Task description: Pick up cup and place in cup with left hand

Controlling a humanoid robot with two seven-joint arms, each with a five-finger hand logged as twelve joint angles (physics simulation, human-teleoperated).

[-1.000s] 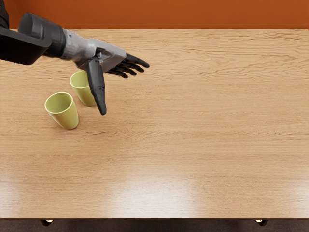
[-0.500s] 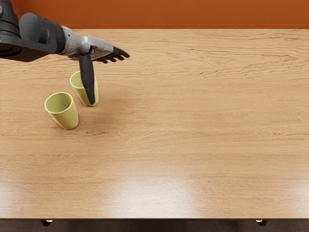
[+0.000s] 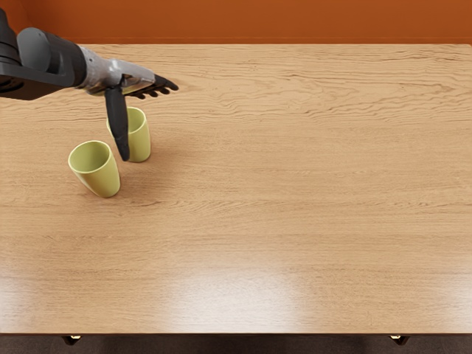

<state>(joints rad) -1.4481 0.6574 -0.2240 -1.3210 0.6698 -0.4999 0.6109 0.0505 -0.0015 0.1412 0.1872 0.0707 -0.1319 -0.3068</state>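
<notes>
Grey-and-black robotic left hand [image 3: 124, 80] is open, fingers extended w/ nothing held, over the far L part of the light wood-grain tabletop [image 3: 295, 184]. Its thumb hangs in front of a yellow-green tapered cup [image 3: 140, 140], hiding pt of it; can't tell if touching. Matching yellow-green cup [image 3: 99, 177] is just beside, nearer the front edge. Both cups upright on tabletop.
</notes>
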